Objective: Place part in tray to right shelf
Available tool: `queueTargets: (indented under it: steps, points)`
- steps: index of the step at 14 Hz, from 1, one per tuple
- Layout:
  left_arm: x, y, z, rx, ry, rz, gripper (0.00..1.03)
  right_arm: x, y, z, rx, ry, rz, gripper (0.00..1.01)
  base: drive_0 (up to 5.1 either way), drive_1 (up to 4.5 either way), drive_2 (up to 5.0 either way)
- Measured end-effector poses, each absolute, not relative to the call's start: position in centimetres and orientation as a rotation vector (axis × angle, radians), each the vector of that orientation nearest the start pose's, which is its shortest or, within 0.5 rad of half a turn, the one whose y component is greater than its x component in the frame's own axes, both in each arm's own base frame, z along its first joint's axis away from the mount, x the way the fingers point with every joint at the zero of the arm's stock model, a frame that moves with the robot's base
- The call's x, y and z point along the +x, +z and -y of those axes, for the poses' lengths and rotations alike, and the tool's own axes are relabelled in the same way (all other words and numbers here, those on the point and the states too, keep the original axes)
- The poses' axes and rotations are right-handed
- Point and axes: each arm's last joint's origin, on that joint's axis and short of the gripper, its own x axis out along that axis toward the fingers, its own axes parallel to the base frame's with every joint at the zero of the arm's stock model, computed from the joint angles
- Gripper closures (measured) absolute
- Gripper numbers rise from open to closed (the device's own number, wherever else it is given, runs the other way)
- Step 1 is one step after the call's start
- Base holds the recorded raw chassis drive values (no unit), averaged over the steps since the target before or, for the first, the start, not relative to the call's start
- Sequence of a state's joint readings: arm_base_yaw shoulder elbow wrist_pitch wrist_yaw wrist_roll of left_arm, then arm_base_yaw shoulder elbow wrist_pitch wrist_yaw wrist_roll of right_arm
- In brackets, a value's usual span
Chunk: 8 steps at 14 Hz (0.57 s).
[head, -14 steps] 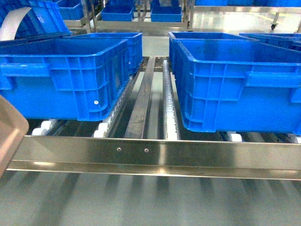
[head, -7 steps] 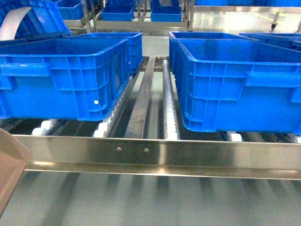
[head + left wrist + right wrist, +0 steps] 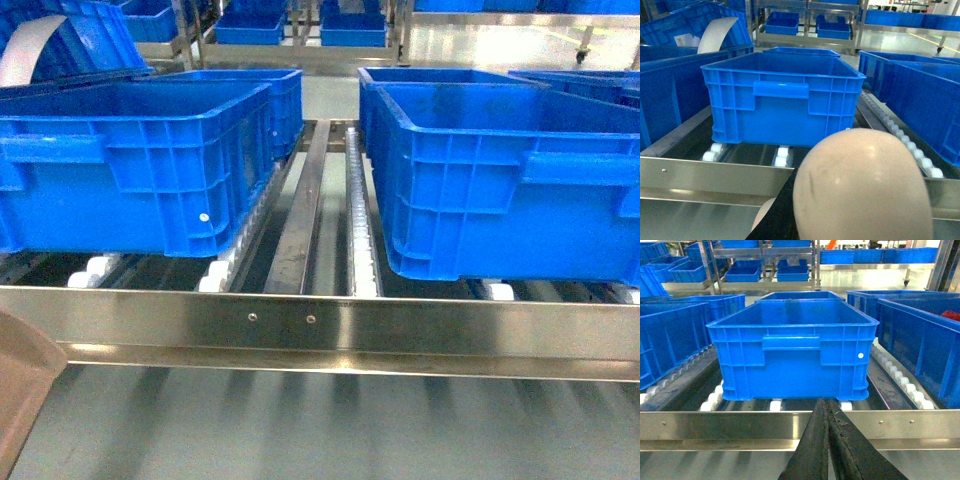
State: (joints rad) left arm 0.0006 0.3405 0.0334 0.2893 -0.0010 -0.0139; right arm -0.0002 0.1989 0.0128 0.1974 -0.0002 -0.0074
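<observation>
Right jaws (image 3: 829, 440) pressed together, empty. Left jaws mostly hidden behind part (image 3: 862, 187); grip state indeterminable. Part kept low before shelf (image 3: 330, 330), prob. for unloading.

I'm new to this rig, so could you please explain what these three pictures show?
This is a wheeled robot with two arms. The wide picture comes from its head camera, the other two from a camera on each wrist. All face a steel shelf whose roller tracks bear blue crates. The beige shape filling the left wrist view is a part. It hides most of the left gripper, so I cannot tell its grip. The right gripper is shut and holds nothing.
</observation>
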Motion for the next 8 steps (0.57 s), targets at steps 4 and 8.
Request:
queueTargets:
  steps: [4, 8]
  points:
    - [11.4, 17.1, 0.0, -0.012, 0.0, 0.008, 0.87, 9.7, 16.8, 0.0, -0.007, -0.001, 0.016, 0.99, 0.0, 0.0, 0.0]
    - [10.9, 17.0, 0.0, -0.011, 0.001, 0.007, 0.87, 9.7, 16.7, 0.0, -0.007, 0.0, 0.003, 0.99, 0.0, 0.0, 0.0]
